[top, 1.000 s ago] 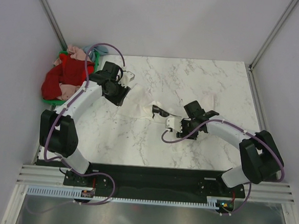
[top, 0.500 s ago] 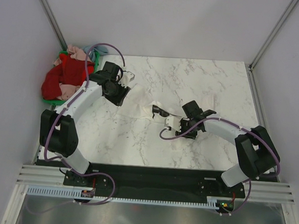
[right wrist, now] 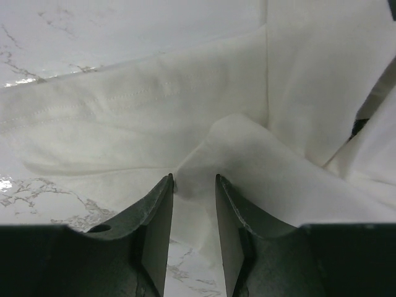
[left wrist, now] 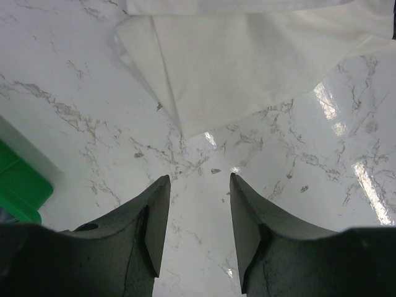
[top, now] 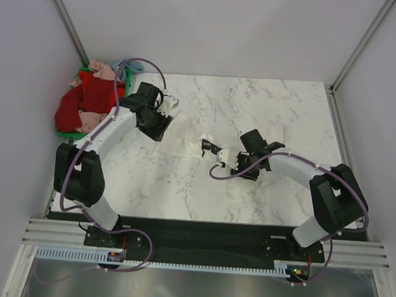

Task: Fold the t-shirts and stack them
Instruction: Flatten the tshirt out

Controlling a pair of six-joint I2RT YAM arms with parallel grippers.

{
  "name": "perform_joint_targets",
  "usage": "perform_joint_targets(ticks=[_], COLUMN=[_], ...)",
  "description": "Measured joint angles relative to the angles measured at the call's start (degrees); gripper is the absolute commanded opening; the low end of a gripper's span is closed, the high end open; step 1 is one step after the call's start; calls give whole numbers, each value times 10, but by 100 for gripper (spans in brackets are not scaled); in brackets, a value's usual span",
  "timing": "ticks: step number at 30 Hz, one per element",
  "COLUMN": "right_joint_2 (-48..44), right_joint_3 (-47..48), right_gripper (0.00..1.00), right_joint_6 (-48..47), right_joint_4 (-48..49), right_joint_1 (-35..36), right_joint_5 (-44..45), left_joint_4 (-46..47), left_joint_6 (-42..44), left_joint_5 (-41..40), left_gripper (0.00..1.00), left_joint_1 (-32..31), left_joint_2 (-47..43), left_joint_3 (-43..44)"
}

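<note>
A cream-white t-shirt (top: 185, 139) lies crumpled across the middle of the marble table, its small black print (top: 208, 147) showing. My left gripper (top: 160, 129) is open and empty over bare marble at the shirt's left edge; in the left wrist view (left wrist: 199, 179) the shirt's corner (left wrist: 247, 55) lies just ahead of the tips. My right gripper (top: 259, 142) is low on the shirt's right part. In the right wrist view (right wrist: 195, 179) its jaws stand narrowly apart with a raised fold of the shirt (right wrist: 241, 142) at the tips.
A green crate (top: 70, 134) stands at the far left, heaped with red (top: 75, 106), pink (top: 95, 68) and pale blue (top: 134, 65) shirts; its corner shows in the left wrist view (left wrist: 18, 185). Walls and metal posts bound the table.
My right gripper has moved slightly to the left on the cream shirt's right part. The left arm has hardly moved.
</note>
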Motion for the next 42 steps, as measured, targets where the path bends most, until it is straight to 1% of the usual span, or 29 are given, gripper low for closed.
perform_joint_targets(ticks=[6,9,10,13,15,17,18,22,27,30,33,38,40,42], right_joint_2=[19,20,21,24,22,14,3,-58,-109,-111,-99,-71,-66,-66], right_joint_3=[8,10,11,15,22,33,40,99,180,203,223,273,289,297], right_gripper=[40,29,22,13,10,2,0,0,0,0,0,0,0,0], right_joint_6=[9,12,13,19,20,22,24,30,48,62,73,89,94,98], right_joint_4=[-2,-7,-8,-14,-23,-34,-41,-64,-60,-53,-53,-52,-49,-47], right_joint_1=[0,0,0,0,0,0,0,0,-3,-15,-42,-85,-94,-95], right_joint_5=[0,0,0,2,6,13,17,38,66,81,103,128,133,135], left_joint_4=[0,0,0,0,0,0,0,0,0,-2,-3,-3,-6,-5], left_joint_6=[0,0,0,0,0,0,0,2,3,4,5,10,12,13], left_joint_5=[0,0,0,0,0,0,0,1,3,4,4,1,0,0], left_gripper=[50,50,50,50,50,50,50,50,51,52,53,54,53,48], left_joint_1=[0,0,0,0,0,0,0,0,0,0,0,3,4,5], left_joint_2=[0,1,1,1,1,1,1,6,40,63,84,119,139,169], left_joint_3=[0,0,0,0,0,1,1,2,9,16,29,75,103,144])
